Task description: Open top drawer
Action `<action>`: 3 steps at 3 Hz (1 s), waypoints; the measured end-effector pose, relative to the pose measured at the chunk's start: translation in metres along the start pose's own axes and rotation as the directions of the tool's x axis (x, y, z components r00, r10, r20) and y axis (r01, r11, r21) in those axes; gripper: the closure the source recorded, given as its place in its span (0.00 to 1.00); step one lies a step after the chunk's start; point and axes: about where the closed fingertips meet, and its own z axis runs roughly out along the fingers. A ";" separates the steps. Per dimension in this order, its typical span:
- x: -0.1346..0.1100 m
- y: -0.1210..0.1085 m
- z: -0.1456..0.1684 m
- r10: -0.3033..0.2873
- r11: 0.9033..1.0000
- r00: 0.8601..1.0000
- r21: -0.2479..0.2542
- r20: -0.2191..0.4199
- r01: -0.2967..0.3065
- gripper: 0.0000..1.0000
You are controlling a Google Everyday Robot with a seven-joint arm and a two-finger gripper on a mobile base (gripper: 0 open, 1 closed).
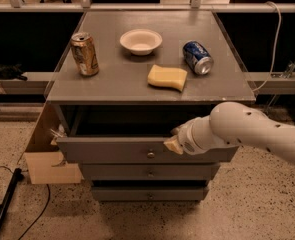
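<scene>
a: arm pose?
b: white, comes in from the right edge on the near side and reaches left. it rises slightly to a rounded bulge, then tapers down to the wrist.
a: gripper?
b: at the arm's left tip, just right of scene centre. its pale tan end points left, and most of it is hidden by the wrist.

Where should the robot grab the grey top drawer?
Grab the grey wooden top drawer by its small round metal knob, coming straight from the front: nothing else juts from the flat front. The gripper sits at the front's top edge, right of the knob.
</scene>
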 end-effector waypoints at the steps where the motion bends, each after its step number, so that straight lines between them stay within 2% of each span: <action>1: 0.000 0.000 0.000 0.000 1.000 1.000 0.000 0.000 0.000 0.32; 2: 0.000 0.000 0.000 0.000 1.000 1.000 0.000 0.000 0.000 0.09; 3: -0.009 -0.007 -0.013 -0.007 1.000 1.000 0.025 0.010 0.007 0.00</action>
